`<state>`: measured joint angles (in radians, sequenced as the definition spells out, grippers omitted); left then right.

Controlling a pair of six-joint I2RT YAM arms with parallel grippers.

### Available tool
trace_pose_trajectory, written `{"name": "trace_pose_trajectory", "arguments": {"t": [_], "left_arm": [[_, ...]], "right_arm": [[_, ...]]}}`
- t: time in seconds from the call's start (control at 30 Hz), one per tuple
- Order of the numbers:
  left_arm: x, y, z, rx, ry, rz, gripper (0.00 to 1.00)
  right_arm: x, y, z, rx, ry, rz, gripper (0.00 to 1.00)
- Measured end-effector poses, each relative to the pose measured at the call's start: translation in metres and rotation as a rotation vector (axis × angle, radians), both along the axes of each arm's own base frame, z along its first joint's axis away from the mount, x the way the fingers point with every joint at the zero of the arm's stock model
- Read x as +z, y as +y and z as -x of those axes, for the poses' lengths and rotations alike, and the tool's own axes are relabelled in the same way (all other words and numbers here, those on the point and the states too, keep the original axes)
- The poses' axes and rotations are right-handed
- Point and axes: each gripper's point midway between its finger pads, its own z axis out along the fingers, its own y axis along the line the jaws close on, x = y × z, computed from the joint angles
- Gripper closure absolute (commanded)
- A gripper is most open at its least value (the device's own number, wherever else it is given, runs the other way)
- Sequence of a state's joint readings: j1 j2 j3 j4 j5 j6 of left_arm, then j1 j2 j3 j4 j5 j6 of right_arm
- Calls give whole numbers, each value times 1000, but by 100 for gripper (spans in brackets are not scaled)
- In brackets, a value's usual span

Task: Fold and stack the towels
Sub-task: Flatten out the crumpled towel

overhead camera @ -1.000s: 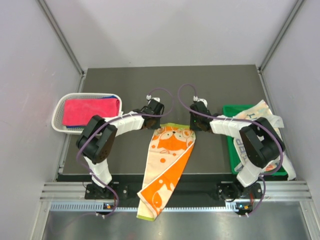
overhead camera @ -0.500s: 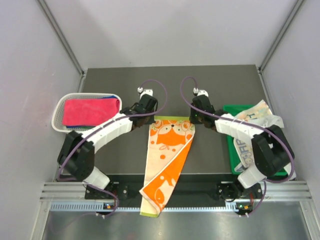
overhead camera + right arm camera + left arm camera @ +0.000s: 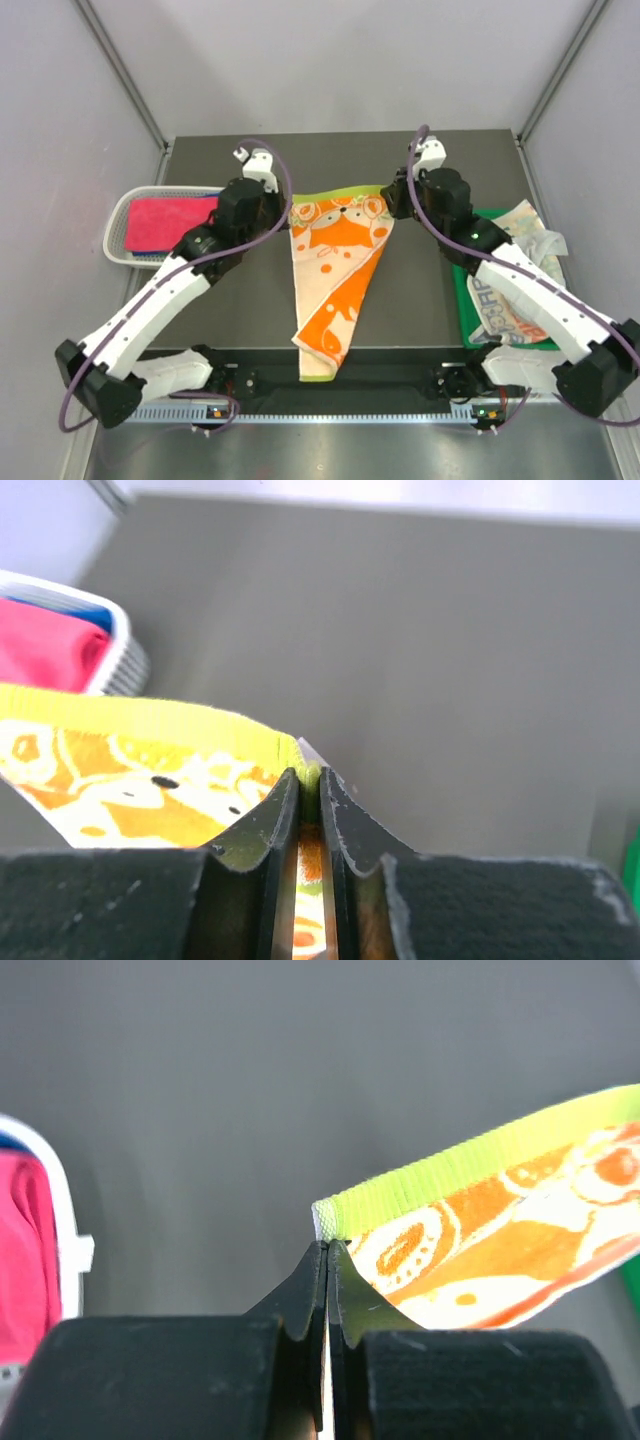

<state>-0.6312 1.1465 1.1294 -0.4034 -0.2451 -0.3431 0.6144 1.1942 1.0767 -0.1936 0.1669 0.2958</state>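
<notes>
White mesh basket point(image 3: 118, 225) on the left holds a pink towel point(image 3: 165, 222). The green tray point(image 3: 463, 292) on the right carries a letter-print towel point(image 3: 512, 300). The table point(image 3: 230, 310) is dark grey and the walls point(image 3: 330, 60) are pale. Above it the orange towel point(image 3: 335, 270), lime-hemmed, is stretched between the left gripper point(image 3: 327, 1250) and the right gripper point(image 3: 308, 775), each pinching a top corner, and it tapers down to the table's near edge.

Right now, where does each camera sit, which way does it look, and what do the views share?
Top external: above, behind the arms, looking down on the table; both arms show, left gripper and right gripper each pinching an orange towel corner.
Left wrist: looks past its own shut fingers at the table.
Right wrist: likewise, facing leftward.
Shared: all show the towel and white basket.
</notes>
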Motion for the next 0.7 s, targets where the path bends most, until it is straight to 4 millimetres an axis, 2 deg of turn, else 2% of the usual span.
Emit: {"name": "trace_pose_trajectory", "arguments": {"t": [0.2, 0.33, 0.47, 0.7], "left_arm": [[83, 4, 22, -83, -188, 98, 100], [122, 4, 40, -146, -276, 157, 100], [146, 3, 56, -208, -335, 195, 100], [169, 0, 77, -293, -387, 240, 100]], "right_arm": [[75, 4, 26, 61, -169, -63, 90], [107, 2, 42, 90, -245, -92, 90], [129, -3, 55, 106, -302, -108, 90], [156, -11, 71, 120, -367, -137, 91]]}}
